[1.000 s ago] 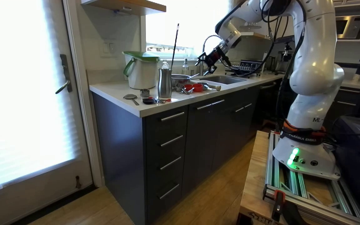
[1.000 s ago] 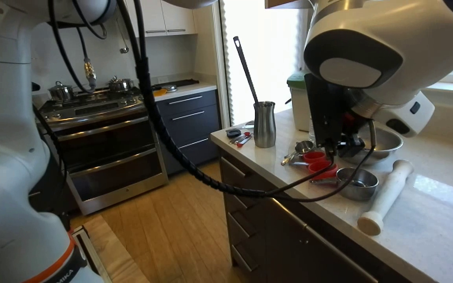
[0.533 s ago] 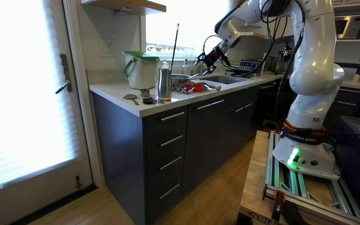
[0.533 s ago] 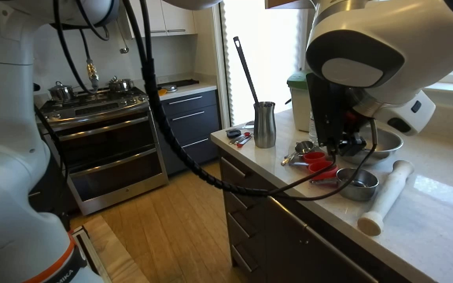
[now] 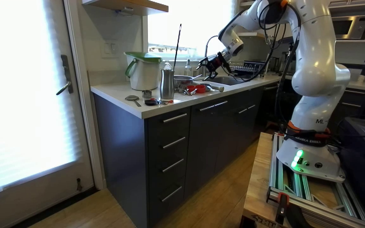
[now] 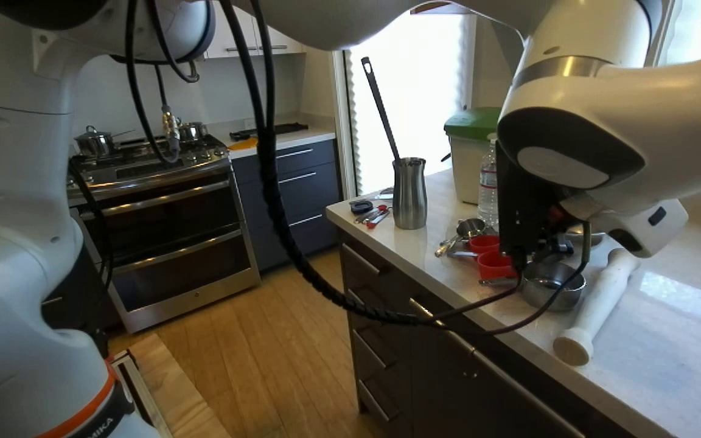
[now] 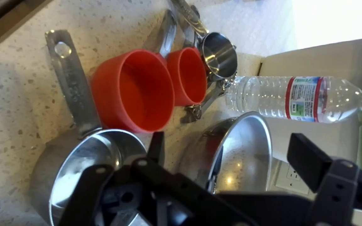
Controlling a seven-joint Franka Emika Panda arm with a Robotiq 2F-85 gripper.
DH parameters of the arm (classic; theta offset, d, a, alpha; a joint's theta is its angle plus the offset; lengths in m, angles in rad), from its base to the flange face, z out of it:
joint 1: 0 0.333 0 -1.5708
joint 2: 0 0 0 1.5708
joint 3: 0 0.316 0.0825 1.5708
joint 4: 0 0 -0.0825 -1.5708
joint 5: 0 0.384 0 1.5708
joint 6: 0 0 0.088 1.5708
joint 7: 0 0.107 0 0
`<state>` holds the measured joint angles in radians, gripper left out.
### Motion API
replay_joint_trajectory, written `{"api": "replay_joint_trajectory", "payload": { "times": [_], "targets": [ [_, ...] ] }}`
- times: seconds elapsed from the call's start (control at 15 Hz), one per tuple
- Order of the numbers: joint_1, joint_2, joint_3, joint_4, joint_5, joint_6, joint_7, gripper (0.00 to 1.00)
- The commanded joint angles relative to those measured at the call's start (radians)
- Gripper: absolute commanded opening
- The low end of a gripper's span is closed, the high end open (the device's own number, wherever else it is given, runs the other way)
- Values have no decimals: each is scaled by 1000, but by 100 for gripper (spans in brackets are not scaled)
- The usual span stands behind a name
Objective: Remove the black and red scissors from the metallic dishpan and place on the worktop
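Note:
The sink basin [image 5: 228, 81] is set into the pale worktop [image 5: 114, 91] below the curved tap [image 5: 206, 53]. A metal bowl [image 7: 250, 144] stands on the worktop; in an exterior view [image 5: 180, 79] a light handle sticks out of it. Inside it a dark, thin object [image 7: 217, 161] shows in part; I cannot tell what it is. No black and red scissors can be made out. My gripper [image 7: 233, 153] is open with nothing between its fingers. In an exterior view it hangs [image 5: 205, 71] above the worktop by the bowl, apart from it.
Red measuring cups [image 7: 146, 91], a steel measuring cup [image 6: 552, 289] and a pale pestle-like roller [image 6: 597, 307] lie near the bowl. A water bottle [image 7: 262, 94], an upright steel cup with a tall handle [image 6: 410, 198] and a green-lidded bin [image 5: 144, 74] stand further along.
The arm has moved. My gripper has come lower, and in an exterior view it now covers most of the bowl and leaves the water bottle in sight. The objects have not moved.

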<state>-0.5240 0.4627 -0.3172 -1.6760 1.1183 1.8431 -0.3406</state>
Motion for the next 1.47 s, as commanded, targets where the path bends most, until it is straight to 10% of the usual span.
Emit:
{"api": "replay_joint_trajectory", "payload": {
  "times": [0.0, 0.6, 0.87, 1.4],
  "targets": [
    [-75, 90, 26, 76, 119, -85, 8, 100],
    [-146, 188, 51, 192, 265, -163, 30, 97],
    [-140, 214, 64, 230, 284, -146, 37, 61],
    [-140, 262, 71, 279, 272, -143, 48, 33]
  ]
}}
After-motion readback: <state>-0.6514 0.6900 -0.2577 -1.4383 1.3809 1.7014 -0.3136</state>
